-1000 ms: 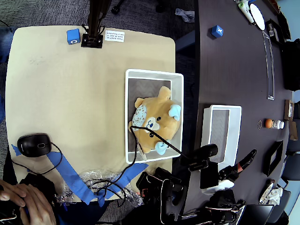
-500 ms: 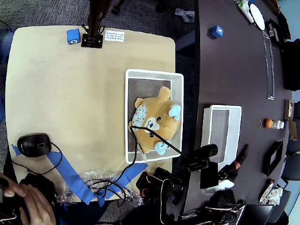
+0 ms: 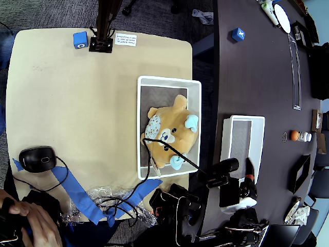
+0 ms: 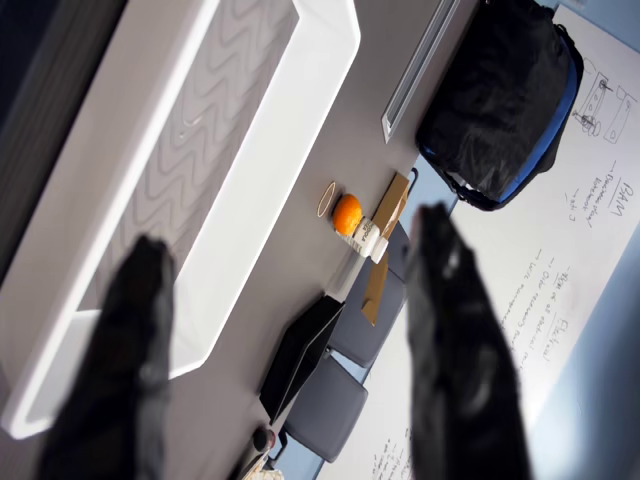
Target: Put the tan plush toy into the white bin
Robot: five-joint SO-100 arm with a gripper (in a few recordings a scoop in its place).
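Now, toy: the tan plush (image 3: pixel 170 133) lies in the white bin (image 3: pixel 169 81) on the beige table (image 3: pixel 72 108), face up, filling most of the floor; an ear reaches the right wall.
Bin: its rim rings the toy on all sides, so I judge the task done.
My gripper: my gripper (image 4: pixel 290 350) is wide apart with nothing between the fingers; in the wrist view I see a dark tabletop and a small orange ball (image 4: pixel 347 213) through the gap.
Where I am: in the overhead view my arm (image 3: pixel 250 177) is folded low at the near edge of the dark table, well apart from the toy, beside the narrower bin (image 3: pixel 243 119). It is still moving, jaws open because the toy has been let go.
Narrow bin: empty, its rim (image 4: pixel 290 150) runs past my left finger in the wrist view.
Risk: little; a thin black cable (image 3: pixel 169 148) crosses the toy, but it is not pulling on it.
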